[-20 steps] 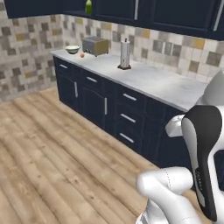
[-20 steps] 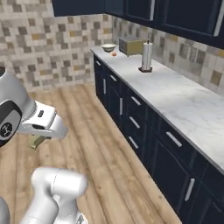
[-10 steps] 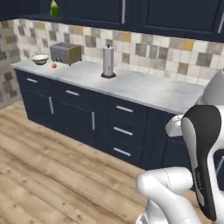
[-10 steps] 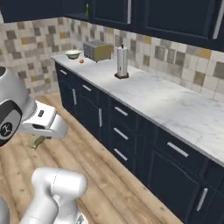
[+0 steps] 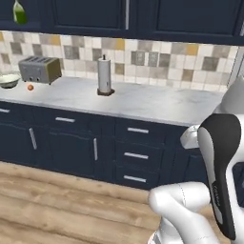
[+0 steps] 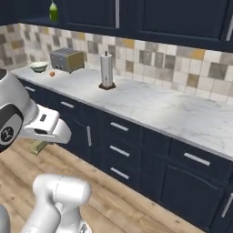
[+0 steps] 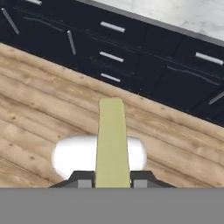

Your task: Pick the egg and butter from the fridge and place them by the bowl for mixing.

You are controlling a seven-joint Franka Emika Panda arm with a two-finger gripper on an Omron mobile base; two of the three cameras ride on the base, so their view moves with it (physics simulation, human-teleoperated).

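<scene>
Your gripper (image 7: 112, 180) is clamped on the butter (image 7: 112, 142): in the hand view the pale yellowish stick runs straight out between the two dark fingertips (image 7: 82, 179), one tip on each side of it, pressed against it. Under it you see wood plank floor (image 7: 39, 113) and the navy drawer fronts (image 7: 111, 41) with silver handles. In the right base view you can make out the same stick (image 6: 39, 145) poking out below the white hand, low over the floor, in front of the cabinets.

The egg (image 5: 30, 87) sits on the marble counter (image 5: 143, 102), a small orange-brown dot just beside the bowl (image 5: 8, 80), between the bowl and the toaster (image 5: 40, 69). From the right base view you get the same layout at the far left end of the counter (image 6: 182, 113): bowl (image 6: 38, 67), egg (image 6: 52, 73), toaster (image 6: 67, 60), not touching each other as far as you can tell. The paper towel holder (image 5: 104, 76) stands upright further along the counter, well apart from the toaster.

A green bottle (image 5: 19, 12) shows up high at the left, at the upper cabinets (image 5: 128, 16). Tiled backsplash (image 5: 157, 59) runs behind the counter
</scene>
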